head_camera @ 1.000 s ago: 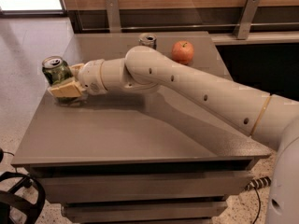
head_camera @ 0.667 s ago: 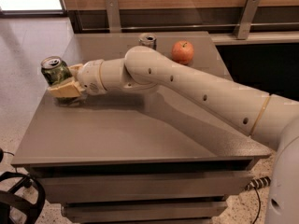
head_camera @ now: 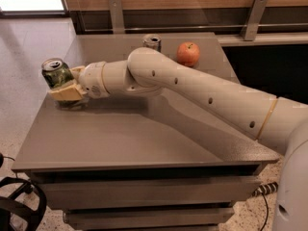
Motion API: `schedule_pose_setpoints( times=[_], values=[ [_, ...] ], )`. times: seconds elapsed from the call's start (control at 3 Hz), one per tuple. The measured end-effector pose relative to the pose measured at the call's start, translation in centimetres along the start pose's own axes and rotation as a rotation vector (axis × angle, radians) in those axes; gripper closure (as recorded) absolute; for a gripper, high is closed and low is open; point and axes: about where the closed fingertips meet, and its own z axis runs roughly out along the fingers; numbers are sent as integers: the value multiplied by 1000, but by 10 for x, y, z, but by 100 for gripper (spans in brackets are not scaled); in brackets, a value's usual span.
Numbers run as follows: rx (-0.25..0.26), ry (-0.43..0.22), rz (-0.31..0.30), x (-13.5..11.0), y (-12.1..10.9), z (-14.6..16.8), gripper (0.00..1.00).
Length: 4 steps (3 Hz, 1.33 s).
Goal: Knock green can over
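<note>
The green can [head_camera: 55,73] stands near the table's left edge, tilted to the left, its silver top with pull tab showing. My gripper [head_camera: 65,90] is at the can's lower right side, its pale yellow fingers [head_camera: 67,93] around the can's base and touching it. The white arm reaches across the table from the right. The can's lower part is hidden by the fingers.
A second can [head_camera: 152,42] stands at the table's far side behind the arm, mostly hidden. An orange-red apple [head_camera: 188,54] lies to its right. The grey table [head_camera: 120,138] has its left edge close to the green can. A wooden wall and rail run behind.
The green can has tilted slightly further to the left at the table's edge. The gripper and arm have barely moved.
</note>
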Motion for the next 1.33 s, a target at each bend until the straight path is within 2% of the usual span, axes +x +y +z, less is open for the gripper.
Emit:
schedule_pose_setpoints(
  times=[0.33,0.67,1.0,1.33],
  values=[
    [11,56,-3,-9,1,-9,100],
    [35,153,-3,-24,1,-25,100],
    [63,267,0,-38,-3,-47,100],
    [104,417,18,-45,-5,-78,100]
  ],
)
